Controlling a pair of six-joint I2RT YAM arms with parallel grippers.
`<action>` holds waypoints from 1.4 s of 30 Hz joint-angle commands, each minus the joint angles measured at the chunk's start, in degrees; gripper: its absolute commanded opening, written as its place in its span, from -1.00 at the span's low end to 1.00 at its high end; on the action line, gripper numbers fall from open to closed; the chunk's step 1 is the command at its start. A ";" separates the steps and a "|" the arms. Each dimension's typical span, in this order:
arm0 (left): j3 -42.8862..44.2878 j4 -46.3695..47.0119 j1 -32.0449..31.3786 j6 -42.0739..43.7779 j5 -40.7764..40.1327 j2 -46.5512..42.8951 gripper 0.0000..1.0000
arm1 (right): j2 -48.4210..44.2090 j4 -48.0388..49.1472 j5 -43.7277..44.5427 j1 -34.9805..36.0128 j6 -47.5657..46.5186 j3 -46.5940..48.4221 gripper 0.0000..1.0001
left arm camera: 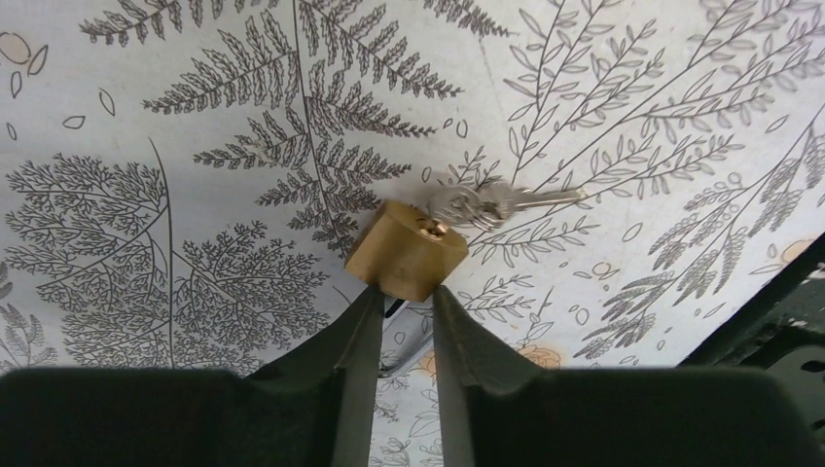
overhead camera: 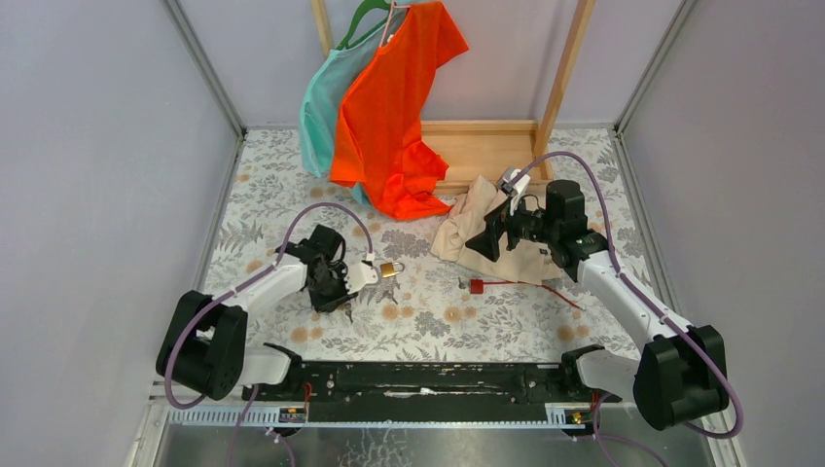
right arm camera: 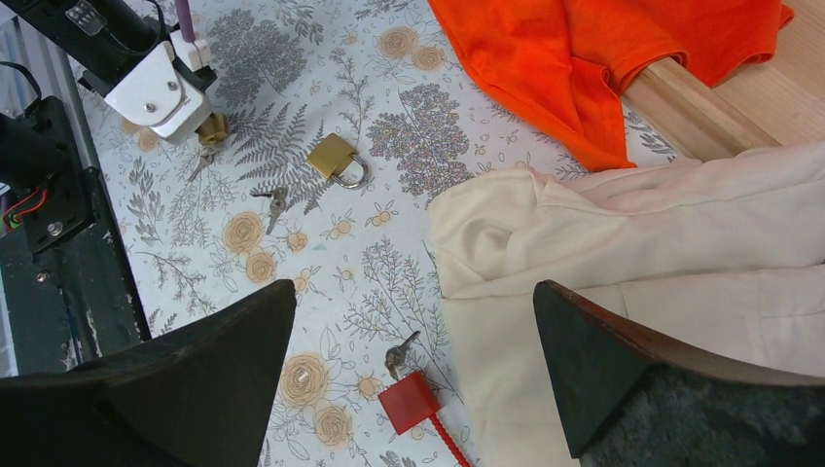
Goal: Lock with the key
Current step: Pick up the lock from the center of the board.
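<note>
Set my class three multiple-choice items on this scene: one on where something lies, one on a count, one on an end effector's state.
1. The red cable lock lies: A on the floral tabletop beside the cream cloth; B under that cloth; C in the left end effector.
2. Brass padlocks in view: A one; B two; C four.
3. The right end effector is: A open and empty; B shut on the cable lock; C shut on the cloth.
Answers: A, bare tabletop shows around the cable lock; B, a gripped padlock and a loose padlock; A, its fingers stand wide apart.
</note>
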 commanded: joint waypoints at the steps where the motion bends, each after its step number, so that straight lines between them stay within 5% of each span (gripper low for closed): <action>1: -2.33 5.36 -0.32 -3.91 4.30 -1.66 -0.42 | 0.08 2.35 -1.73 -0.21 0.15 0.37 0.98; 8: -4.39 6.20 -2.56 -4.52 3.60 -3.96 -0.48 | -0.20 2.24 -1.73 -0.19 0.15 0.37 0.98; 23: -5.84 5.18 -1.36 -0.70 -1.47 -4.17 -0.05 | -0.69 2.24 -2.13 -0.21 0.01 0.28 0.98; 36: -5.61 1.45 1.34 4.72 0.11 -0.45 -0.35 | -0.63 2.26 -2.64 -0.29 0.07 0.27 0.98; 42: -6.55 3.11 1.80 4.97 -0.27 -0.95 -0.66 | -0.52 2.32 -2.82 -0.28 0.08 0.28 0.98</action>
